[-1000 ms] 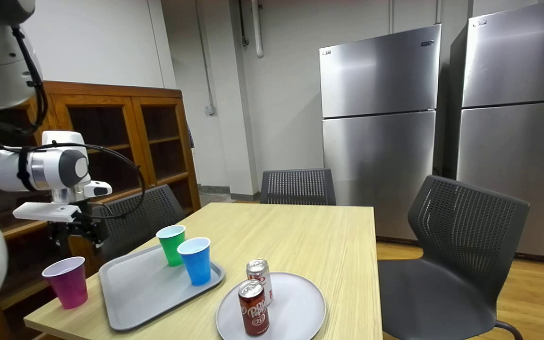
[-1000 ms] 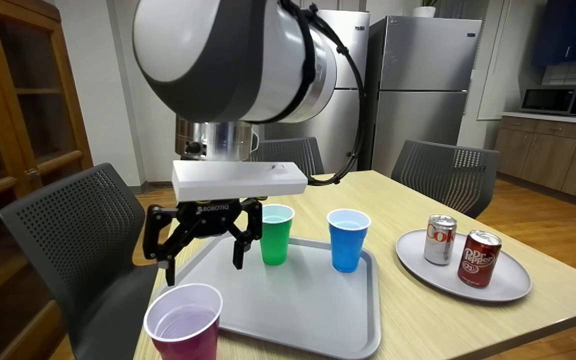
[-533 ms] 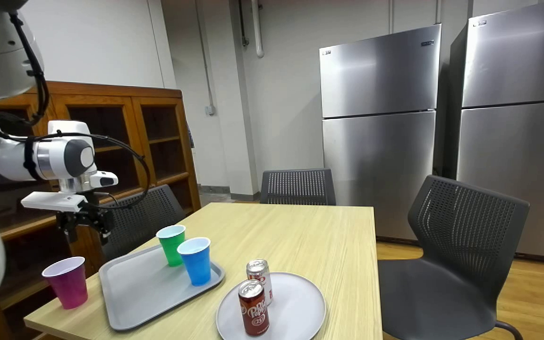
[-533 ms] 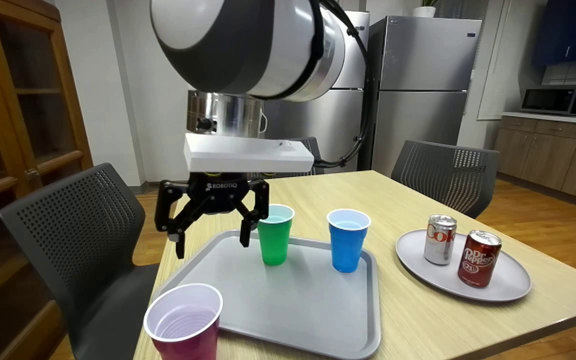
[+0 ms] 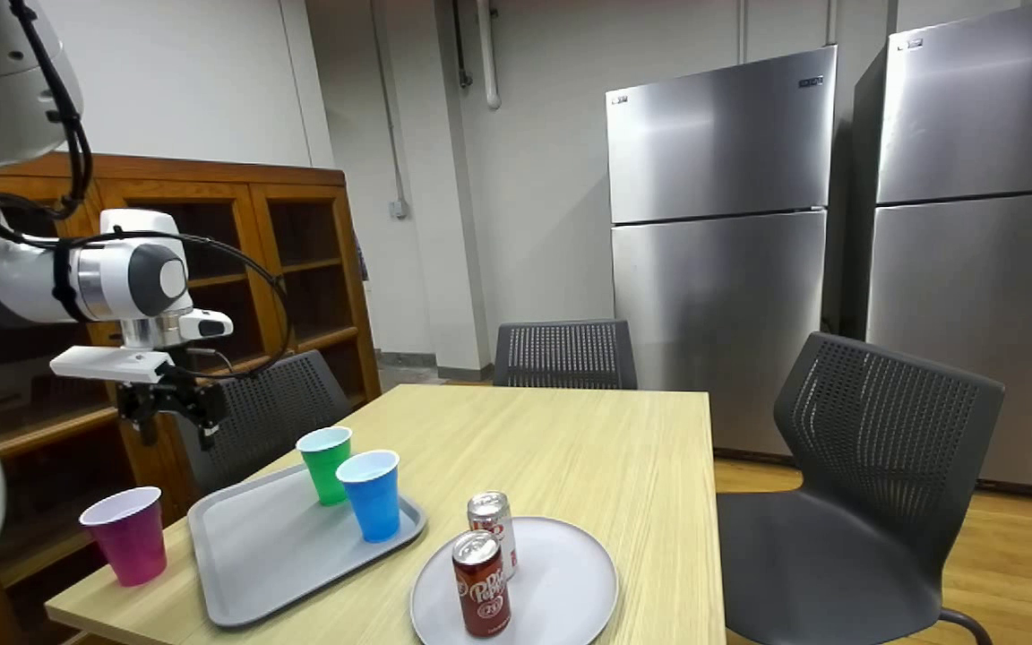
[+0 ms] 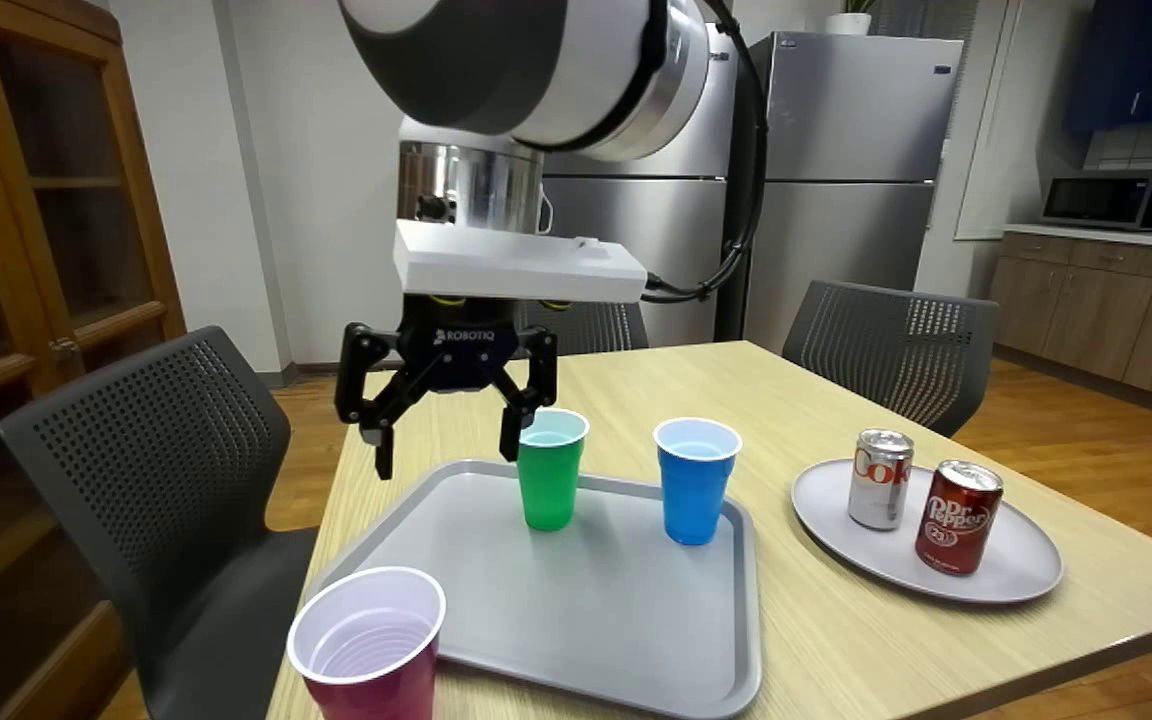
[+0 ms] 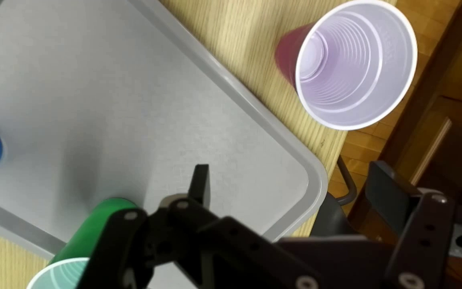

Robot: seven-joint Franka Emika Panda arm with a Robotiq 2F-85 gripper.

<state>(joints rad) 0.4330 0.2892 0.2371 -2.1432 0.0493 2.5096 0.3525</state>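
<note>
the gripper hangs empty, jaws parted wide, above the grey tray, so an off-line descent could tip the green cup standing on it, while, farther out, a sideways sweep could push the purple cup, upright on the table beside the tray, off the close-by edge.

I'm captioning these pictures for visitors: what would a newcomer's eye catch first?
Probably the open, empty pincer hanging near the gray tray. Next, the vivid green cup and blue cup on that tray, with the purple cup beside it. Then the red can on the round plate.
</note>
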